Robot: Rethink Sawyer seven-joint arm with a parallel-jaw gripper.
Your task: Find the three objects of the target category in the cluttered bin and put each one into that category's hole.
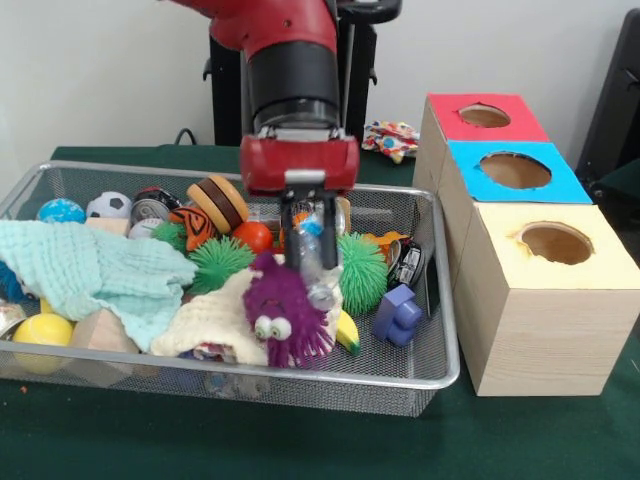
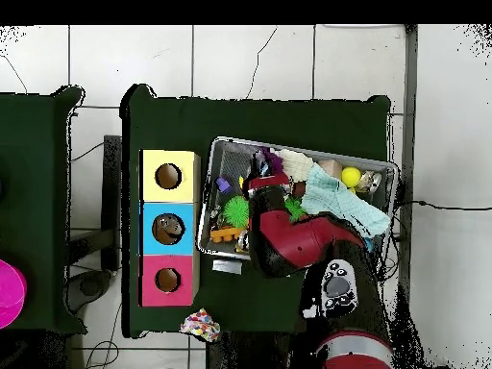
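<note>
My gripper (image 1: pixel 313 272) hangs over the middle of the wire bin (image 1: pixel 440 330), its fingers shut on a clear plastic bottle (image 1: pixel 320 292) with a blue cap. The bottle tilts just above a purple furry monster toy (image 1: pixel 285 312) and beside a green spiky ball (image 1: pixel 362 272). Three boxes with round holes stand in a row to the right of the bin: red top (image 1: pixel 485 115), blue top (image 1: pixel 515 170), yellow top (image 1: pixel 555 243). In the overhead view the arm (image 2: pixel 288 235) reaches over the bin (image 2: pixel 213 192).
The bin also holds a mint cloth (image 1: pixel 95 270), a cream cloth (image 1: pixel 215 320), a burger toy (image 1: pixel 220 200), a second green spiky ball (image 1: pixel 218 262), a blue block (image 1: pixel 400 315), a banana (image 1: pixel 347 333), a yellow ball (image 1: pixel 42 330) and a soccer ball (image 1: pixel 108 205). A colourful toy (image 1: pixel 390 140) lies behind the bin.
</note>
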